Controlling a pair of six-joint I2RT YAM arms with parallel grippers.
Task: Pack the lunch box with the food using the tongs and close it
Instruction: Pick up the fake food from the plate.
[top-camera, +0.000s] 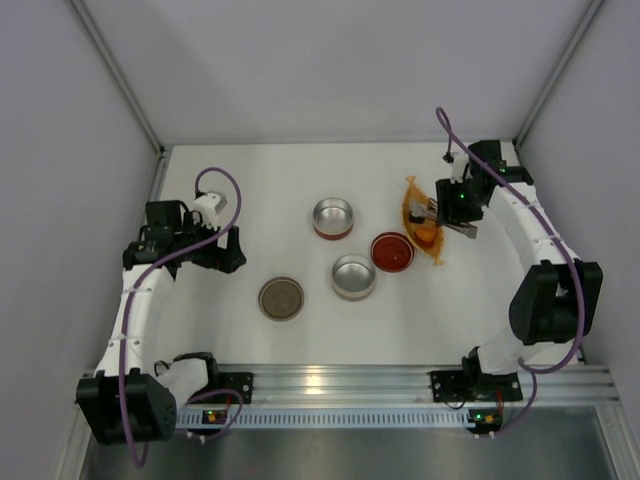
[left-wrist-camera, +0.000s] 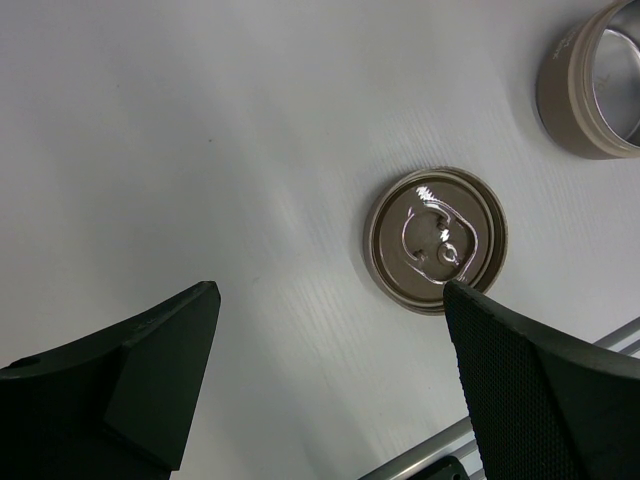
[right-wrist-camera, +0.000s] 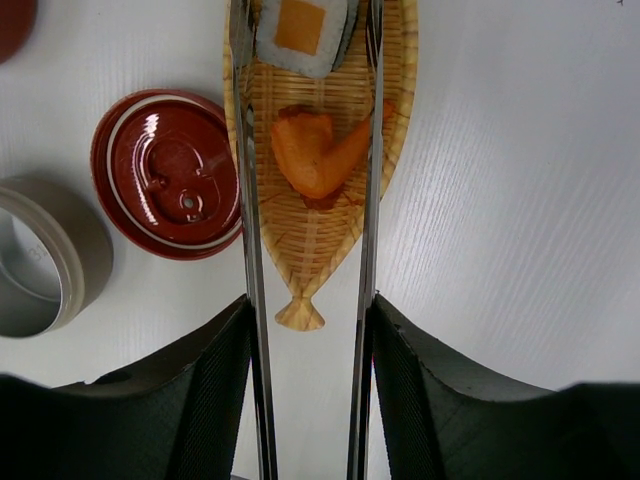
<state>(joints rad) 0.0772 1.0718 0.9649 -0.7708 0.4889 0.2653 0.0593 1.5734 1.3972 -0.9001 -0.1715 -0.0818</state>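
My right gripper (right-wrist-camera: 310, 310) (top-camera: 446, 212) is shut on the slim metal tongs (right-wrist-camera: 247, 200), one arm against each finger. The tong arms reach forward over the orange boat-shaped tray (right-wrist-camera: 322, 235) (top-camera: 413, 195). Between them lie the food pieces: an orange chunk (right-wrist-camera: 315, 155) and, at the tips, a white roll with an orange centre (right-wrist-camera: 300, 30). The lunch box is in parts: a red-based tin (top-camera: 333, 217), a silver tin (top-camera: 354, 276) (right-wrist-camera: 35, 260), a red lid (top-camera: 392, 252) (right-wrist-camera: 170, 185) and a bronze lid (top-camera: 281, 298) (left-wrist-camera: 436, 240). My left gripper (left-wrist-camera: 328, 295) (top-camera: 232, 250) hangs open above bare table left of the bronze lid.
White walls close in the table on three sides. An aluminium rail (top-camera: 340, 385) carrying both arm bases runs along the near edge. In the left wrist view a silver tin (left-wrist-camera: 595, 85) shows at the upper right.
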